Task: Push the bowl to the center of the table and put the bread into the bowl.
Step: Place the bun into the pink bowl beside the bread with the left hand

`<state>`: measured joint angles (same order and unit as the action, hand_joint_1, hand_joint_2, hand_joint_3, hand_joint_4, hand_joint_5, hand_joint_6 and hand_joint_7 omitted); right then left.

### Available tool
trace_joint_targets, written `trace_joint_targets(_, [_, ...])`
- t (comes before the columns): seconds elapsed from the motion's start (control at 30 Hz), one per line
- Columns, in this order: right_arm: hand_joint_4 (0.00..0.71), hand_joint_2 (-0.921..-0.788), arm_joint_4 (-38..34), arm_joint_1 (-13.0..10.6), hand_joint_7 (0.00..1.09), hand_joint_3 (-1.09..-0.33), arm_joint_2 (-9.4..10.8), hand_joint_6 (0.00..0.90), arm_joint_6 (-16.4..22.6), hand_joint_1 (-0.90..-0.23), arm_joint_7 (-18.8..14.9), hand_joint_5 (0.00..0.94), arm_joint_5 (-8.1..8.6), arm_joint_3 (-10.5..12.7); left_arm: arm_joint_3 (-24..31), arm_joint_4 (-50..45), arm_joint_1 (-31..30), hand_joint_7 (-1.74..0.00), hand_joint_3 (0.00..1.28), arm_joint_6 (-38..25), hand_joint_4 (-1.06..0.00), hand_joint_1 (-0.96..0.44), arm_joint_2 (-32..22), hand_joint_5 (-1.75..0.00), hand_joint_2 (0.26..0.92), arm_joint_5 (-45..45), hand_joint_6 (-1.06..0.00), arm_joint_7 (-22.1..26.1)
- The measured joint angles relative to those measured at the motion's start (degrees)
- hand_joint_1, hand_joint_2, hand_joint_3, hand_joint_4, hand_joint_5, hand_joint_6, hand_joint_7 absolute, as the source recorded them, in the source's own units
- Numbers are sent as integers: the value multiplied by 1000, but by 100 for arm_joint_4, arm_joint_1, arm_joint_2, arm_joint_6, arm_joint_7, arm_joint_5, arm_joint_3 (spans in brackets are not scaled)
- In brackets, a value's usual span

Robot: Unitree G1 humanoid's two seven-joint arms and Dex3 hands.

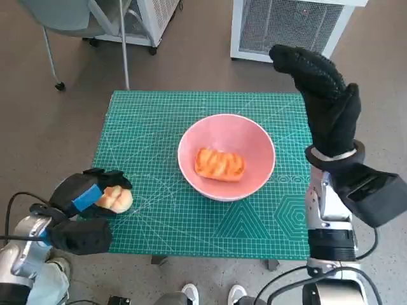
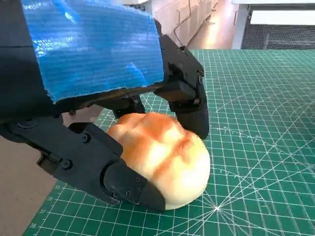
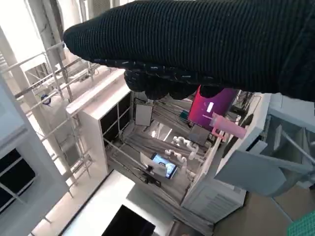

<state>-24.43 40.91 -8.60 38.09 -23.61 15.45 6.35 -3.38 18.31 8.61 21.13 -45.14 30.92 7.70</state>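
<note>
Bread roll [image 2: 160, 157] in left hand [image 1: 86, 206] grip beside pink bowl [image 1: 226, 155] with pastry [image 1: 219, 164]; right hand [image 1: 324, 101] raised, empty, fingers extended

A pink bowl [image 1: 226, 155] stands upright near the middle of the green mat [image 1: 159, 127], with an orange-glazed piece of bread [image 1: 219, 164] lying inside it. A second, paler bun [image 2: 165, 160] sits on the mat's near left corner, apparently resting flat on it.

Grey floor [image 1: 51, 127]; chair [image 1: 63, 19]; white cabinets [image 1: 286, 25].
</note>
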Motion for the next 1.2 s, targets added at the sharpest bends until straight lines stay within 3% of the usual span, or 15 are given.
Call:
trace_joint_targets(0.23, [262, -921, -29, 2, 693, -888, 1, -1, 9, -748, -1, 12, 3, 2, 318, -647, -1, -1185, 89, -59, -703, 1, -2, -1191, 920, -427, -571, 234])
trace_joint_targets(0.6, [261, -921, -29, 5, 692, -888, 2, -1, 7, -747, -1, 12, 10, 9, 805, -2160, 339, -1133, 42, -713, -740, 1, 104, -1131, 920, -771, -638, 433])
trace_joint_targets(0.93, [261, -921, -77, 44, 694, -886, 8, -1, 7, -747, -9, 13, 23, 15, 728, -2743, 1435, -1150, 33, -1028, -745, 1, 688, -1097, 920, -892, -651, 385])
trace_joint_targets(1.2, [267, -921, -106, 75, 698, -882, 25, -1, 3, -750, -40, 16, 40, 15, 150, -2580, 2417, -1153, 32, -1041, -740, 0, 1400, -1094, 920, -664, -656, 206])
